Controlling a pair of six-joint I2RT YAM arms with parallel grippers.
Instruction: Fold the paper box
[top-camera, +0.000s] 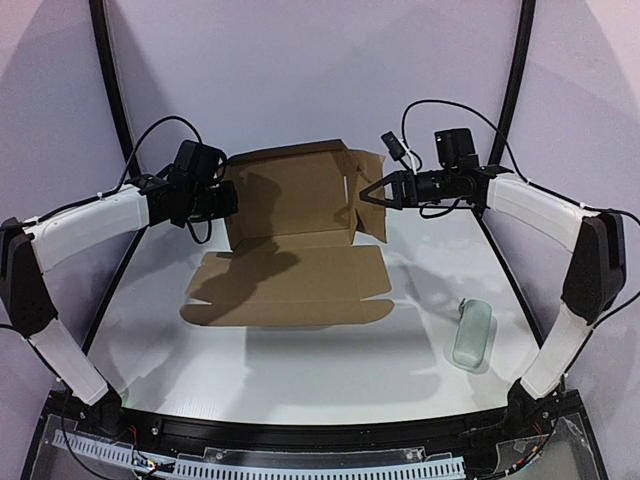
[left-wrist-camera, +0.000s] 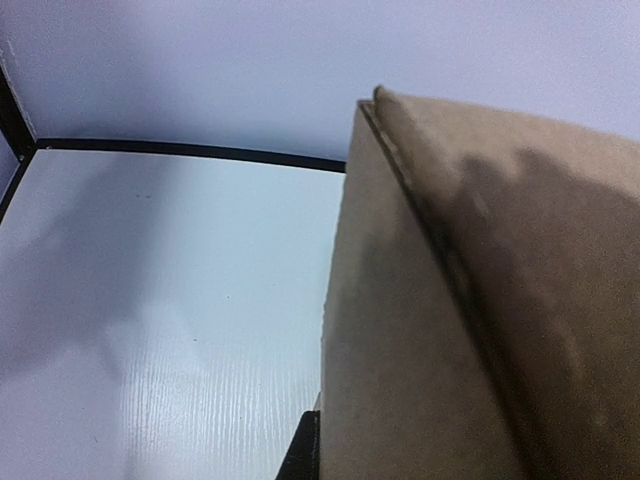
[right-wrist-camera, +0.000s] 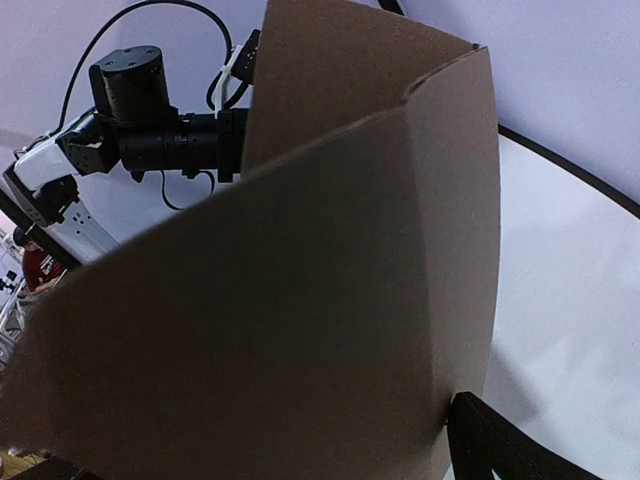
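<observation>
The paper box (top-camera: 290, 285) is a brown cardboard sheet, partly folded. One panel juts forward above the white table and the back panel stands upright behind it, with side flaps bent at its right end. My left gripper (top-camera: 228, 200) is at the upright panel's left edge. In the left wrist view one dark finger (left-wrist-camera: 305, 455) shows beside the cardboard (left-wrist-camera: 450, 300), and the other is hidden. My right gripper (top-camera: 368, 194) is against the right flap. In the right wrist view the cardboard (right-wrist-camera: 300, 300) fills the frame, with one finger (right-wrist-camera: 490, 445) at its edge.
A small pale grey-green oblong case (top-camera: 473, 333) lies on the table at the near right, apart from the cardboard. A black curved rail (top-camera: 510, 90) frames the white backdrop. My left arm (right-wrist-camera: 150, 130) shows beyond the flap in the right wrist view.
</observation>
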